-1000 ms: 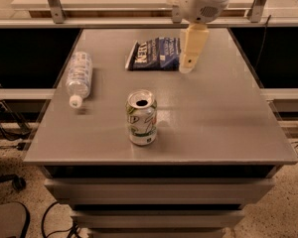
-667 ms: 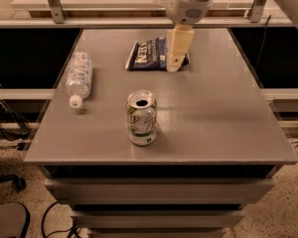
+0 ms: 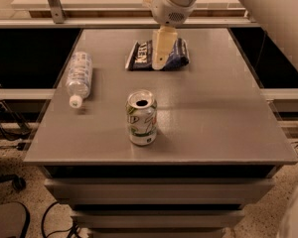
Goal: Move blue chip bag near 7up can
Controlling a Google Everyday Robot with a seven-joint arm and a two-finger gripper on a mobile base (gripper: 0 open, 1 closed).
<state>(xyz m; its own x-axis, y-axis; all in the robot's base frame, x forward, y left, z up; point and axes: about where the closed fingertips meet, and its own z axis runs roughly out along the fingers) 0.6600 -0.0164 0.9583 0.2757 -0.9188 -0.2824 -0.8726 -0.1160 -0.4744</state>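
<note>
Three things sit on the grey surface in my feed: the blue chip bag, the 7up can and a clear water bottle. From the top of the view the arm's rounded white housing reaches in, and the cream-coloured pincer hangs down from it directly over the middle of the bag, its tip well above the foil. From this angle I see it as one pale slab, so I cannot tell whether it is spread or pressed together. The bag lies flat at the far side of the surface, roughly centred, with its white lettering showing to the left of the pincer and crinkled dark foil showing to the right. The can stands upright nearer to me, toward the front and a little left of centre, its opened silver top facing up; it is well apart from the bag, with bare surface between them. The bottle lies on its side near the left edge, white cap pointing toward the front. Below the front edge I make out stacked drawer fronts, with dark cables on the speckled floor.
</note>
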